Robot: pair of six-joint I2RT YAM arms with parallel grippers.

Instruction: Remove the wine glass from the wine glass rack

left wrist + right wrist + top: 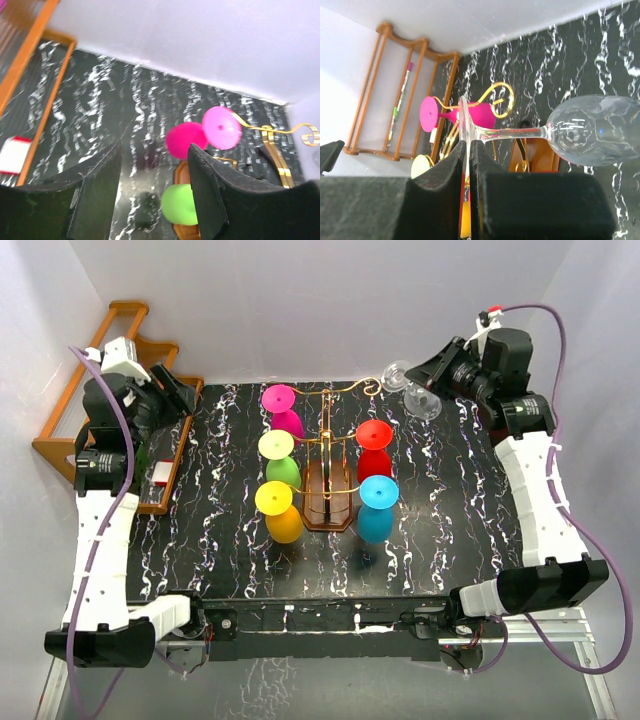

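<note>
The wine glass rack [328, 505] stands mid-table, with a dark oval wooden base and gold scrolled wire arms [350, 390]. Coloured glasses hang on it: magenta [283, 410], green [281, 462], yellow-orange [280, 512], red [374, 448] and blue [377, 508]. My right gripper [432, 374] is shut on the foot of a clear wine glass [592, 131] and holds it upside down in the air just right of the rack's far arm tip; it also shows in the top view [410, 388]. My left gripper [154, 187] is open and empty, over the table left of the rack.
An orange-brown wooden stepped shelf [130, 350] stands at the far left with small items on it. White walls close in the back and sides. The black marbled tabletop [230, 550] runs to the front edge near the arm bases.
</note>
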